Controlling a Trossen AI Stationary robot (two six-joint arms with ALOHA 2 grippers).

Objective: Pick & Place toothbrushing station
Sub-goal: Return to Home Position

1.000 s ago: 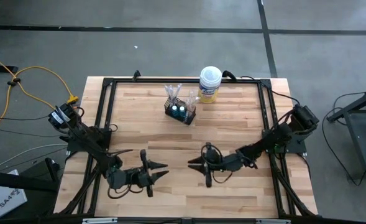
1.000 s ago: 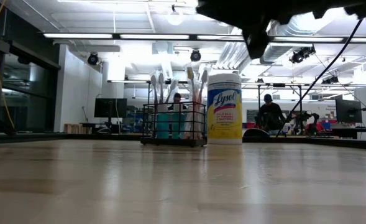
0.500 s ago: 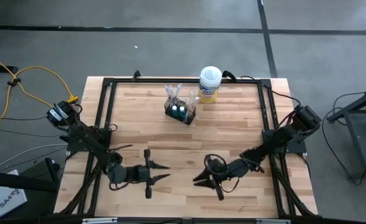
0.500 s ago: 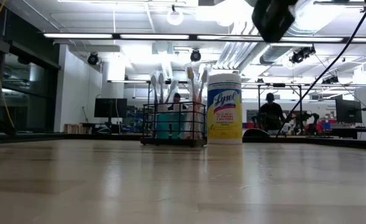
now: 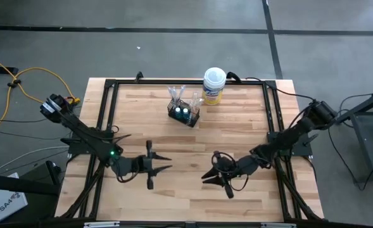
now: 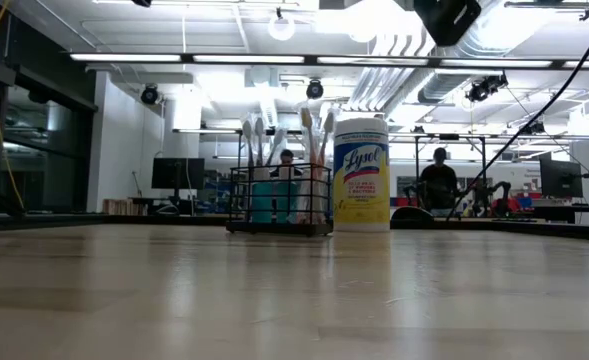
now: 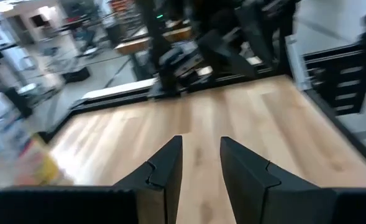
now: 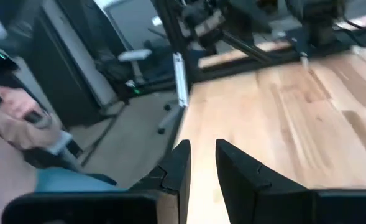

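Observation:
The black wire-mesh basket (image 5: 183,113) stands on its base at the table's far middle, and also shows in the low view (image 6: 279,200). Several pale toothbrushes (image 6: 274,135) stand upright in it, with two teal-topped tubes (image 5: 183,113) between them. My left gripper (image 5: 167,163) is open and empty over the near left of the table, well short of the basket; its wrist view (image 7: 201,155) shows bare wood between the fingers. My right gripper (image 5: 206,179) is open and empty over the near middle, its fingers pointing toward the table's left (image 8: 202,155).
A white-lidded, yellow-labelled canister (image 5: 213,85) stands right of the basket, close beside it (image 6: 361,175). A black frame (image 5: 110,85) runs round the table's edges. Bare wood lies between the grippers and the basket. People show far off in the room (image 6: 439,180).
My left gripper has moved a little toward the table's far edge. My right gripper has drawn back toward the near edge and slightly right, away from the basket. The basket and canister have stayed put.

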